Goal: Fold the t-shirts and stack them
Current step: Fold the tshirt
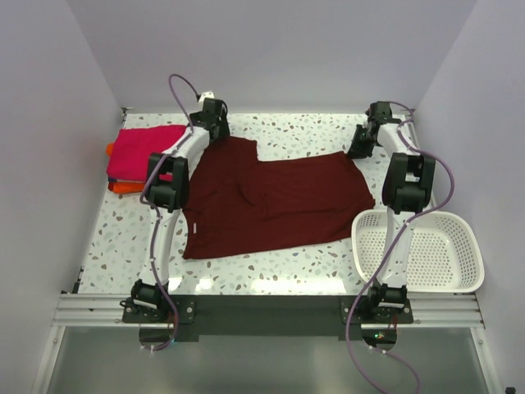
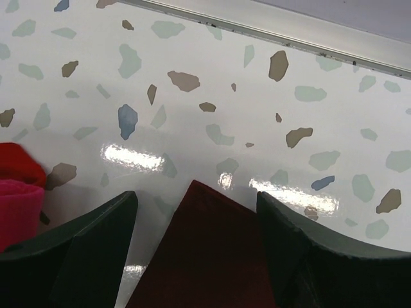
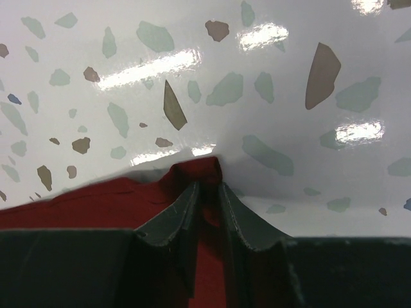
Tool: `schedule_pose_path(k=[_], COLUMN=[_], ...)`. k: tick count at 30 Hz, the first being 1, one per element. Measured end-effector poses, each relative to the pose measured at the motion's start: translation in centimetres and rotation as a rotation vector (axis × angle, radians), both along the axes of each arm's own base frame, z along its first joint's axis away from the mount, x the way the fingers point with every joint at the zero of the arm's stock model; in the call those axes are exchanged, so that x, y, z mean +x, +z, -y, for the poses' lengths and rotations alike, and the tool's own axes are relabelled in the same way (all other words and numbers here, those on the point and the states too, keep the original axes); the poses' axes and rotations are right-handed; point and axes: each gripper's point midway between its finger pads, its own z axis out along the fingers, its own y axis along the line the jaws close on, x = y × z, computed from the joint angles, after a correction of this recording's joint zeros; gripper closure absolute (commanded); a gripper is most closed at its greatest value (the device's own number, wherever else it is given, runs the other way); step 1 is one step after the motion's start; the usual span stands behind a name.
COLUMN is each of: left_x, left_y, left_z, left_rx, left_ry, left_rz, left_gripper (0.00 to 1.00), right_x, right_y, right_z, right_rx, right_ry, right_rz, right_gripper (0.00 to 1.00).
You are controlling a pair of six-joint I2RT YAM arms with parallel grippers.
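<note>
The maroon shirt (image 1: 271,201) lies spread flat across the middle of the table (image 1: 123,246), with a few soft creases near its centre. Its far edge runs between the two arms, and each hand sits at one far corner.

The left hand (image 2: 196,200) is released: its two dark fingers (image 2: 90,250) stand wide apart on either side of the shirt's pointed far-left corner, and the cloth lies flat on the table between them. From this view I cannot tell whether either finger touches the cloth.

The right hand (image 3: 210,192) is clenched on the far-right corner of the maroon shirt. Its fingers (image 3: 173,218) are pressed close together with a ridge of cloth pinched up between them.

A folded pink shirt (image 1: 146,149) rests on top of a folded orange shirt (image 1: 121,186) at the far left of the table, just beside the left arm. A white slotted basket (image 1: 447,267) stands at the near right, right up against the maroon shirt's edge
</note>
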Motion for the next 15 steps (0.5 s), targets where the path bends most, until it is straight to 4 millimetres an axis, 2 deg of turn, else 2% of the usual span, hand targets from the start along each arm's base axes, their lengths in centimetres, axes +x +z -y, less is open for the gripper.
schedule_pose_path(k=[4,12,15], left_x=[0.26,0.72,0.73], left_y=[0.01,-0.24,-0.27], left_z=[0.20,0.43,0.42], left_rx=[-0.009,-0.018,-0.017], left_ry=[-0.006,-0.012,-0.011], left_rz=[0.011,0.028,0.029], left_gripper=[0.42,0.69,0.84], right_x=[-0.01,-0.03,-0.04], right_y=[0.00,0.00,-0.01], right_z=[-0.03,-0.04,-0.04], right_rx=[0.000,0.001,0.001], right_ry=[0.001,0.001,0.001], right_rz=[0.000,-0.001,-0.002], right_gripper=[0.78,0.79,0.82])
